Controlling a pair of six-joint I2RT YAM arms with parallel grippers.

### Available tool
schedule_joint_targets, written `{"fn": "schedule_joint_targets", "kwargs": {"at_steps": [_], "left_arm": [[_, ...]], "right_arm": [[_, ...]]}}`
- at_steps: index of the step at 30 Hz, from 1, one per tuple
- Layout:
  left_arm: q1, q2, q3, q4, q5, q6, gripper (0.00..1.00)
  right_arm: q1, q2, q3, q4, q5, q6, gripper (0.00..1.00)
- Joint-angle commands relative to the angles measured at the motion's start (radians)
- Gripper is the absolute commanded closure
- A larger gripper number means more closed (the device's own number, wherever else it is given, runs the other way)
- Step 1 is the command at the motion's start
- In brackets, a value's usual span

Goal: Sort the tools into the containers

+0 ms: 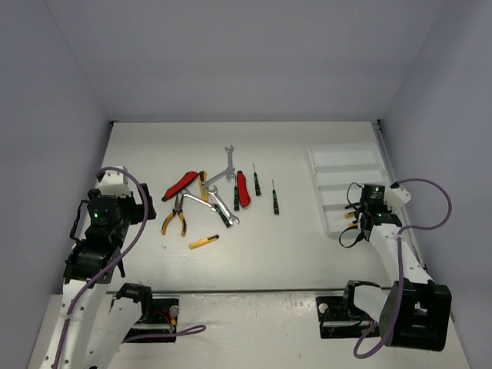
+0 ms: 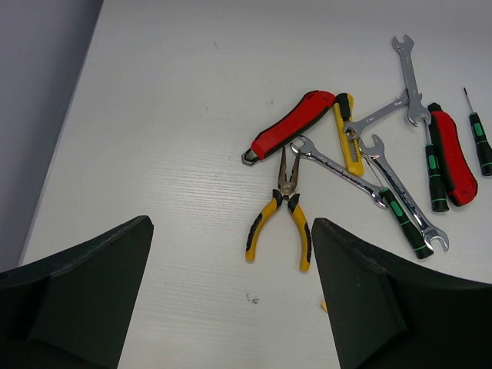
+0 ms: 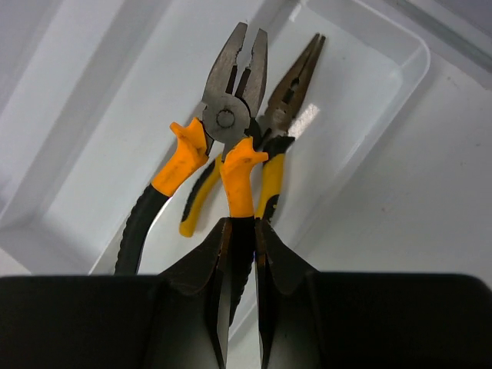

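Note:
My right gripper is shut on one orange-and-black handle of the combination pliers, held over a compartment of the white tray. Yellow-handled needle-nose pliers lie in that same compartment beneath them. In the top view the right gripper is at the tray's near end. My left gripper is open above bare table, with nothing between its fingers. Just ahead of it lie yellow pliers, a red cutter, a silver wrench and a green-and-black screwdriver.
The loose tools form a cluster at the table's middle left, with two thin screwdrivers to its right. A small yellow tool lies alone nearer the arms. Grey walls enclose the table on three sides.

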Motion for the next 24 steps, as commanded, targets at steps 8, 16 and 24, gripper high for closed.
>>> {"fn": "schedule_joint_targets", "kwargs": {"at_steps": [8,16,24], "left_arm": [[0.006,0.020,0.018,0.040,0.008,0.001,0.18],[0.006,0.018,0.020,0.040,0.010,0.001,0.18],[0.006,0.020,0.018,0.039,0.012,-0.004,0.18]], "right_arm": [[-0.017,0.083,-0.008,0.074,-0.127,0.105,1.00],[0.040,0.111,-0.055,0.101,-0.132,0.169,0.98],[0.135,0.133,-0.045,0.104,-0.109,0.231,0.78]]}}
